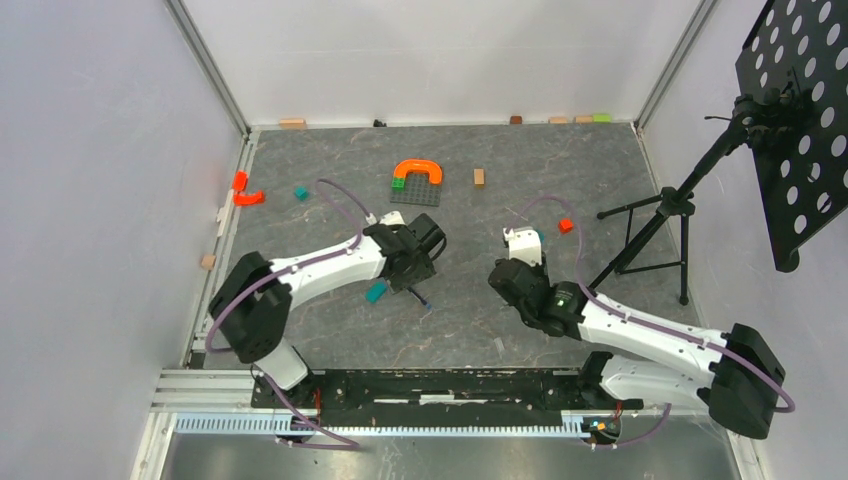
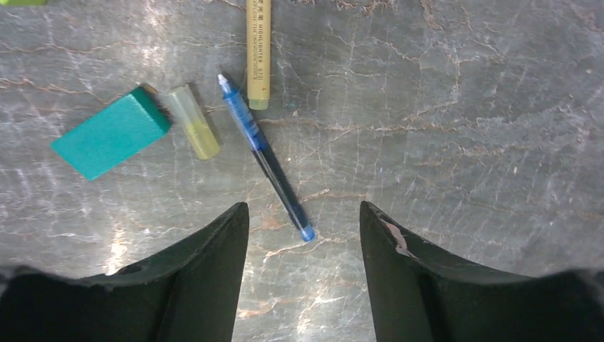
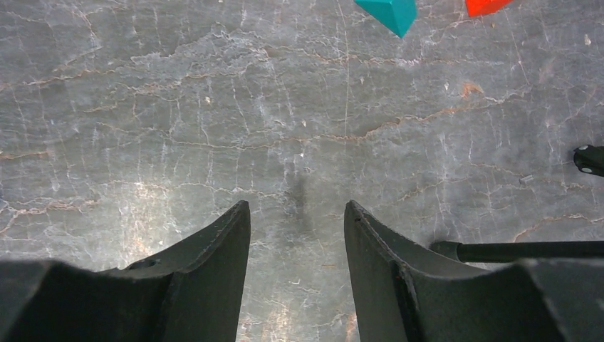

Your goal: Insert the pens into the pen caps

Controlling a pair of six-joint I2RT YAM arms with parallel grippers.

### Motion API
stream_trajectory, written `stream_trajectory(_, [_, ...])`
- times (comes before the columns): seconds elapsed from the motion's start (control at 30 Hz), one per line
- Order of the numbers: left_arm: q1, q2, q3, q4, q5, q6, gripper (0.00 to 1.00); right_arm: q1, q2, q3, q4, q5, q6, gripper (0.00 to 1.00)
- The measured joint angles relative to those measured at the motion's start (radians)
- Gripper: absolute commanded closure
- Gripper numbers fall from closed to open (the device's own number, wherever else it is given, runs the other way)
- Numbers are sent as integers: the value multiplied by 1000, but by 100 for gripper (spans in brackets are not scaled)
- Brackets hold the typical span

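Observation:
In the left wrist view a blue and dark pen (image 2: 263, 153) lies slanted on the marbled table. Its near end lies just ahead of my left gripper (image 2: 304, 211), which is open and empty. A tan-yellow highlighter pen (image 2: 258, 50) lies beyond it, running off the top edge. A short pale green tube (image 2: 191, 121) lies left of the blue pen, against a teal block (image 2: 110, 133). From above, the left gripper (image 1: 408, 272) hangs over the blue pen (image 1: 421, 299). My right gripper (image 3: 298, 208) is open over bare table, also seen from above (image 1: 522, 250).
A black tripod (image 1: 655, 235) stands right of the right gripper; its leg (image 3: 527, 250) lies beside the right finger. A red block (image 1: 566, 226) and a teal block (image 3: 389, 13) lie ahead of the right gripper. An orange arch (image 1: 419, 169) sits on a grey baseplate. Small blocks line the back wall.

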Motion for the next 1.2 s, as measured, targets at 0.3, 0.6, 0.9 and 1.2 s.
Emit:
stream_trajectory(0.3, [-6, 151, 45, -39, -9, -42, 46, -9, -42, -26, 7, 0, 0, 43])
stream_trajectory(0.6, [-6, 194, 31, 17, -14, -21, 74, -15, -54, -47, 16, -4, -4, 44])
stream_trajectory(0.9, [-11, 189, 13, 78, -17, 30, 74, -16, -54, -47, 26, -8, -4, 44])
stream_trajectory(1.2, [-15, 136, -70, 179, -20, 72, 98, -16, -51, -47, 31, -16, -4, 46])
